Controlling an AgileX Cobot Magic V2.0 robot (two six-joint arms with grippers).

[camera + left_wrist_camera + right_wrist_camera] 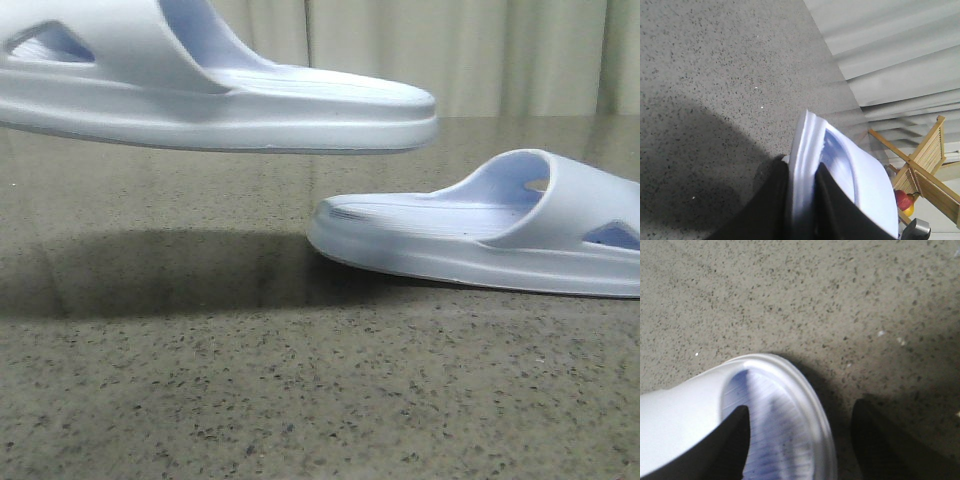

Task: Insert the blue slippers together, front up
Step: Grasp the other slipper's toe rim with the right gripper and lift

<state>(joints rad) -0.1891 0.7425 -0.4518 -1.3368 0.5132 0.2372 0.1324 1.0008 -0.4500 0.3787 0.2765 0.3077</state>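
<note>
Hanging clear of the speckled table [300,400], one pale blue slipper [215,95] floats above the left half of the surface, sole level, its rounded end pointing right and a dark shadow [170,275] spread on the table beneath it. From the left wrist view, the left gripper [802,200] has its black fingers [832,210] clamped on the edge of that slipper [840,170], one on each side of the sole. Beyond it in that view stand pale curtains [890,45] and a wooden rack [927,160] with red and yellow fruit.

A second slipper [490,235] lies flat on the table toward the right edge, footbed up, strap to the right, its open end facing left and sitting just under the tip of the raised one without touching it. In the right wrist view the right gripper [800,440] hangs over this slipper [755,415] with its fingers [880,440] spread apart, one above the ribbed footbed and the other over bare table beside the rim
</note>
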